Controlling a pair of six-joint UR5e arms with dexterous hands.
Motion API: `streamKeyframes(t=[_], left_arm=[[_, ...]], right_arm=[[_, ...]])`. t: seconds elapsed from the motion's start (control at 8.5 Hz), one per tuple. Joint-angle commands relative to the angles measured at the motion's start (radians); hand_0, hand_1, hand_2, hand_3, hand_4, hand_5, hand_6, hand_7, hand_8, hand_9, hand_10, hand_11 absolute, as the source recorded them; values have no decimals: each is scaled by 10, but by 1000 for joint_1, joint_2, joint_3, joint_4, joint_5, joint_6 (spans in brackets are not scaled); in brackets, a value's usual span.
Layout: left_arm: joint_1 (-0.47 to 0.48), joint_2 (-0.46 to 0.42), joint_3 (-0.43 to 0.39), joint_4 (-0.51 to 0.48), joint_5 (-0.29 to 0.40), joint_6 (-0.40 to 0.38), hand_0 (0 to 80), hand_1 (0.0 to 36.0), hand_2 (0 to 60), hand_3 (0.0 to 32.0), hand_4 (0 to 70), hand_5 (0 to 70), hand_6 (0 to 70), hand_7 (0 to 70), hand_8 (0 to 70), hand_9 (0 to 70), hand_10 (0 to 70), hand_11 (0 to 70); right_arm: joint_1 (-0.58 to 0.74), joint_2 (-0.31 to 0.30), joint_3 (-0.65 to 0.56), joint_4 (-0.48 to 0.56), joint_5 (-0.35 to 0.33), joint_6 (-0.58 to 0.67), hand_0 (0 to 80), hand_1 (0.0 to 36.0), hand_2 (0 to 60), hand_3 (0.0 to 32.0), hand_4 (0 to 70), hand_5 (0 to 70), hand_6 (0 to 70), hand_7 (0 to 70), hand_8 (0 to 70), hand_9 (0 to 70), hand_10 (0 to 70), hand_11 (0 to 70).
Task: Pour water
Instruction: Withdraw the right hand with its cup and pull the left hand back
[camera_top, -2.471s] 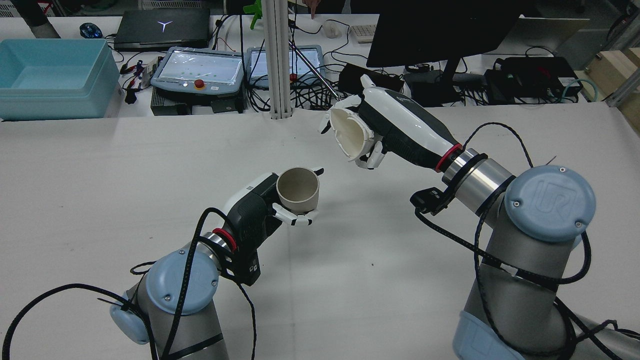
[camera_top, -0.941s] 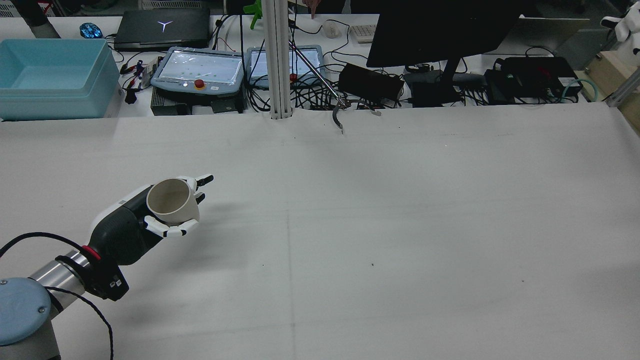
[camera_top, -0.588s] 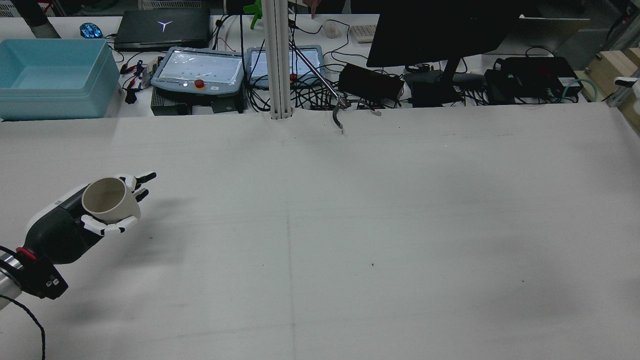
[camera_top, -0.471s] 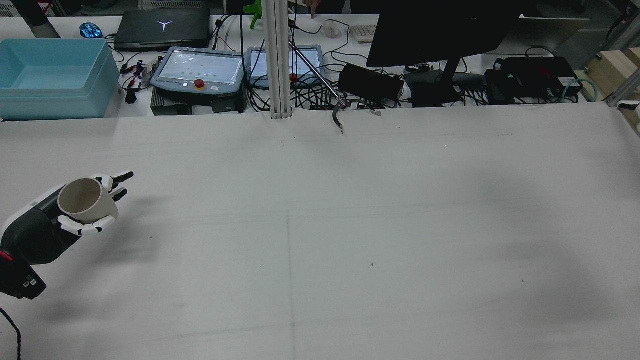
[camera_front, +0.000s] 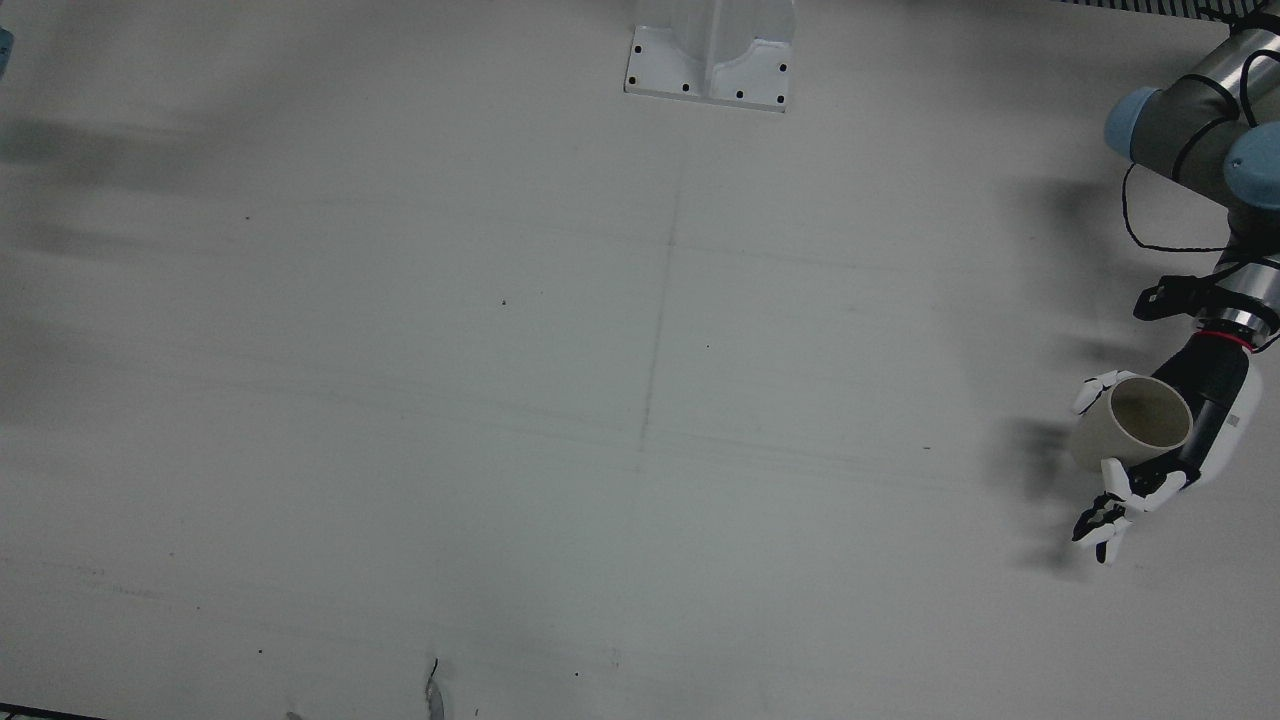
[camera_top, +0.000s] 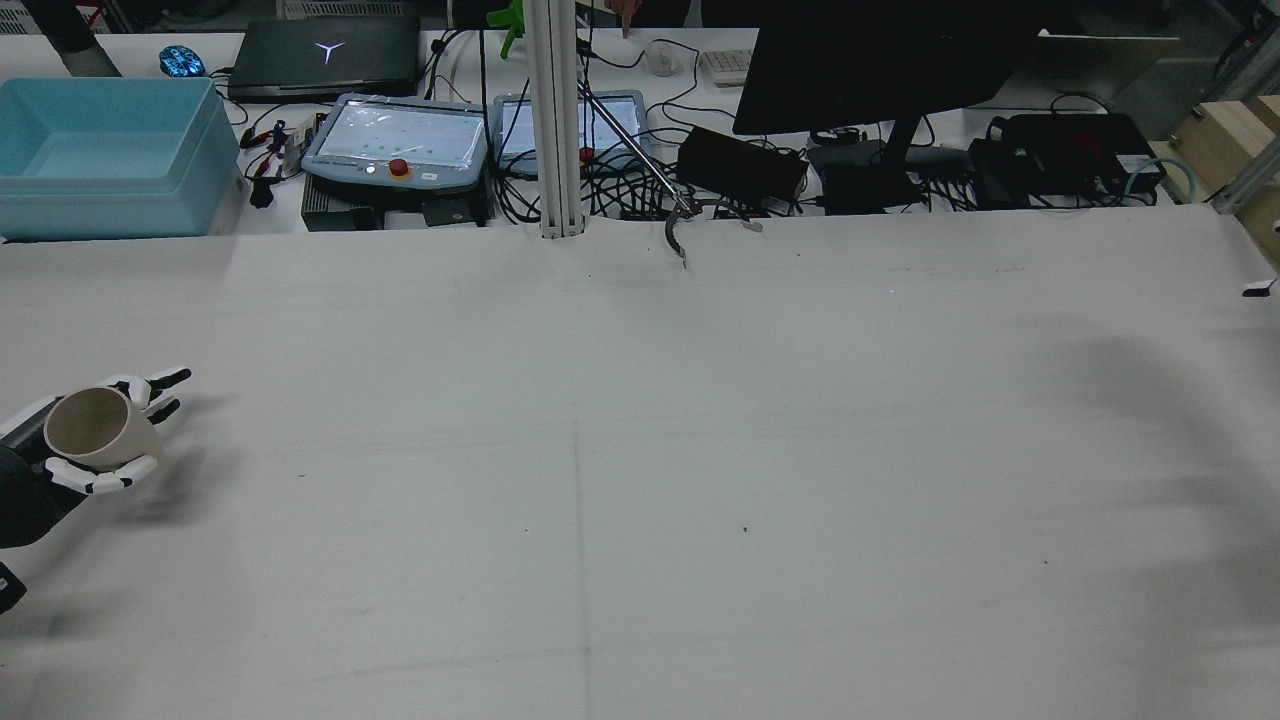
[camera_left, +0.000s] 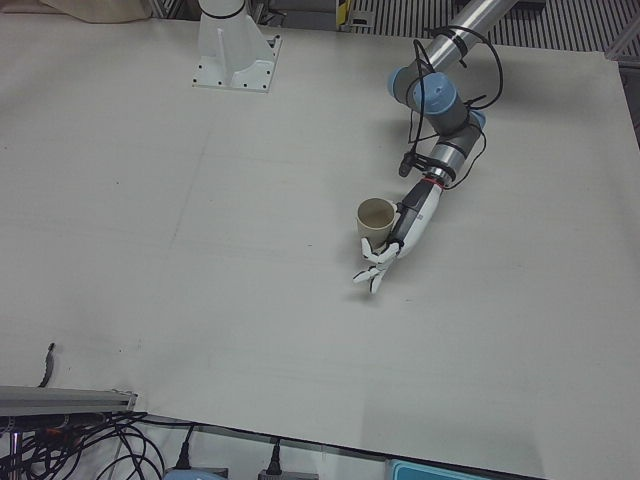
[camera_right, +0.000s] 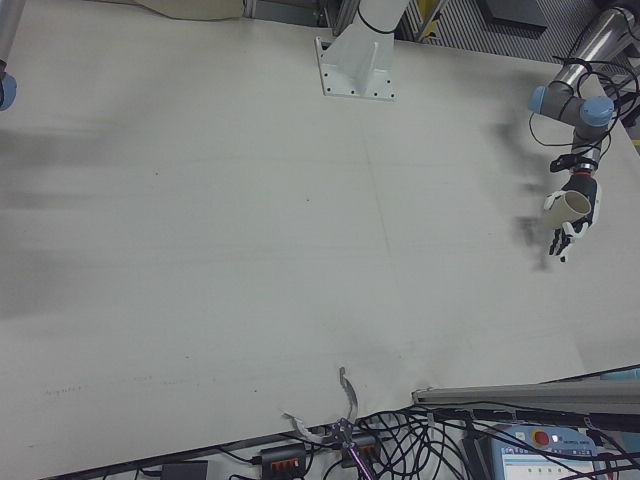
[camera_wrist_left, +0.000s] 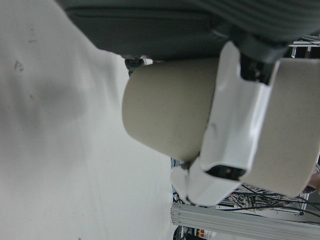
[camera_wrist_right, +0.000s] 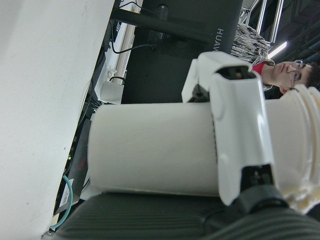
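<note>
Left hand (camera_top: 70, 465) clamped around a beige cup (camera_top: 98, 428), fingers (camera_top: 108, 484) curled about its wall, held above the white tabletop (camera_top: 640, 480) at the table's left edge, about midway along it. Cup upright, tipped slightly, mouth open upward, inside looking empty. Same hand (camera_front: 1170, 450) and cup (camera_front: 1135, 420) at the right border of the front view; also seen in the left-front view, cup (camera_left: 375, 218) in hand (camera_left: 395, 245). Right hand (camera_wrist_right: 240, 145) visible mainly in its own camera, fingers wrapped over a white cup (camera_wrist_right: 155, 150) with a ribbed rim, gripped off the table's right edge; only a dark fingertip showing at the right border of the rear view.
</note>
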Motion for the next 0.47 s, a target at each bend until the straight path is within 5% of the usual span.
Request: streamKeyframes(t=[0.0,0.12,0.24,0.35], left_arm=[[-11,16,80,-74,1,19,800,360,600,0,424,700,159,143,35,14,44,108],[-11,16,97,-94,1,34,800,360,600,0,423,700,160,143,36,14,44,108],[-12,16,126,-120,1,47,800,360,600,0,418,700,164,146,37,15,44,109],[-12,16,146,-135,1,48,800,360,600,0,420,700,164,148,38,15,44,109]], right_arm=[[-41,62,-119,49,55,-3,800,360,600,0,92,268,599,647,644,700,230,373],[-50,62,-117,49,60,-2,800,360,600,0,128,251,568,618,605,700,174,289],[-63,62,-119,49,60,-6,728,305,163,0,113,163,390,434,378,482,2,8],[-69,62,-116,50,60,-8,613,220,0,0,16,96,202,138,67,47,0,0]])
